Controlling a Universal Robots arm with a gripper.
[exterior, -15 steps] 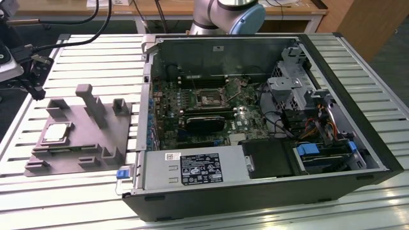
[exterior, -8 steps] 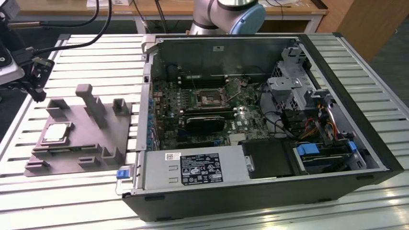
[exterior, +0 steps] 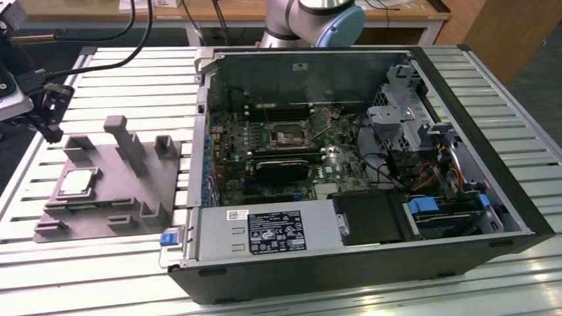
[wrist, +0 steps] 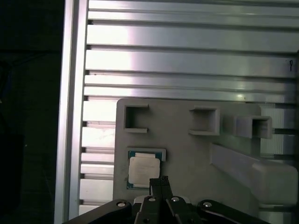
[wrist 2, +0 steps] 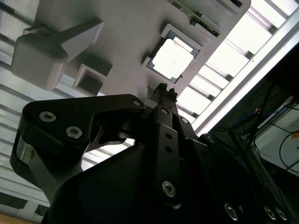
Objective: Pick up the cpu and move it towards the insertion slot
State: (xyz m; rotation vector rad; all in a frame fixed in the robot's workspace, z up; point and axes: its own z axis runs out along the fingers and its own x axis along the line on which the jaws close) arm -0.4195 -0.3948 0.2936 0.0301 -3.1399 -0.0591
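Gripper (wrist: 159,179) hovers pointing down over grey fixture (wrist: 187,154), jaws together, nothing held. cpu (wrist: 144,169) flat in fixture pocket. Insertion slot (exterior: 288,137) well apart.

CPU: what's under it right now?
The cpu sits in a pocket of the grey fixture plate, which rests on the slatted table. The pocket floor beneath is covered.

The cpu (exterior: 77,182), a flat square chip with a shiny silver top and pale rim, lies face up in a recess of the grey fixture block (exterior: 110,201). The insertion slot (exterior: 287,137), a dark, silver-framed square socket, sits on the green circuit board (exterior: 233,172) inside the open computer case (exterior: 351,266), well apart from the chip.
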